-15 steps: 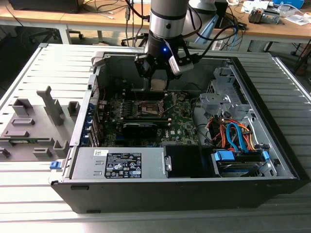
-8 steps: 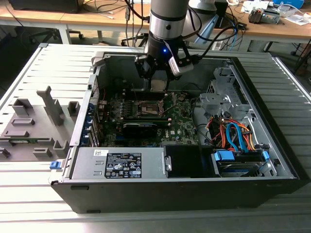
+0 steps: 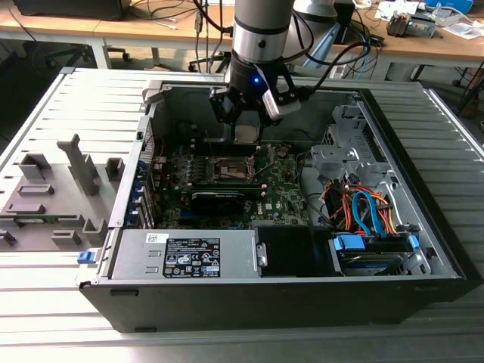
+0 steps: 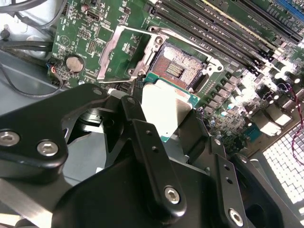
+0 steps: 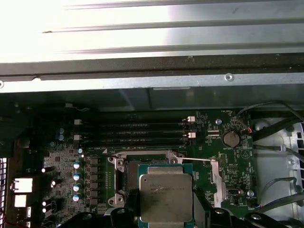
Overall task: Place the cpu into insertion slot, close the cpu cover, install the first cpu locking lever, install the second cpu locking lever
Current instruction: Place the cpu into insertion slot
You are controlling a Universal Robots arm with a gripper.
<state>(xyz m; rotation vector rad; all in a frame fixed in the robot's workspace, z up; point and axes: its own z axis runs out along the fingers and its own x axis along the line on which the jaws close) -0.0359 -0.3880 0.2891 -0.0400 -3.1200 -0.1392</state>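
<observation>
First wrist view: the cpu point(image 5: 166, 197) — square, silvery-grey top, green rim.

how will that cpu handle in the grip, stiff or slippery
Probably stiff: the cpu, a flat metal-topped chip, shows no sag in the end effector. Its smooth top looks slippery, so it might shift. Likely light, yet fragile above the open insertion slot.
</observation>
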